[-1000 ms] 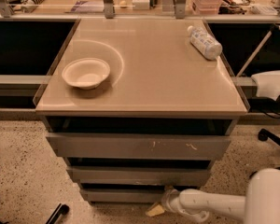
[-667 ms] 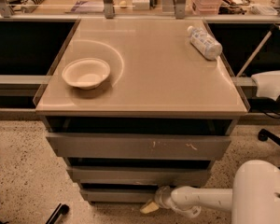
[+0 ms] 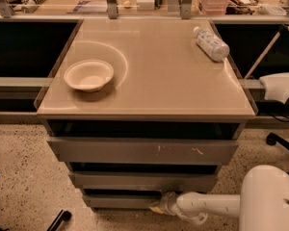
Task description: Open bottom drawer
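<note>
Moved: tool [image 3: 155, 208] has crept left and a little upward since the earlier frame, closer to the cabinet's lowest front; bowl and bottle have not shifted.
Tool place: low at the cabinet's foot, at the right part of the bottom drawer's front, its yellowish tip right against or just before that front; I cannot tell which.
Tool state: cannot tell whether it is spread or pressed together; the tip is a small pale blur.
Arm [image 3: 209, 206]: white, lying almost level, reaching in from the lower right toward the left.
Bottom drawer [image 3: 115, 201]: plain grey front, lowest of three, just under the middle drawer, a dark gap above it; whether it is pulled out at all is unclear.
Middle drawer [image 3: 139, 181]: grey front between the other two.
Top drawer [image 3: 135, 150]: widest grey front, white scratch marks right of its middle.
Surface [image 3: 164, 85]: beige top above the drawers.
Bowl [image 3: 88, 74]: white, upright, near the left edge of the surface.
Bottle [image 3: 211, 43]: clear plastic, lying on its side near the far right corner.
Floor [image 3: 24, 177]: speckled, pale.
</note>
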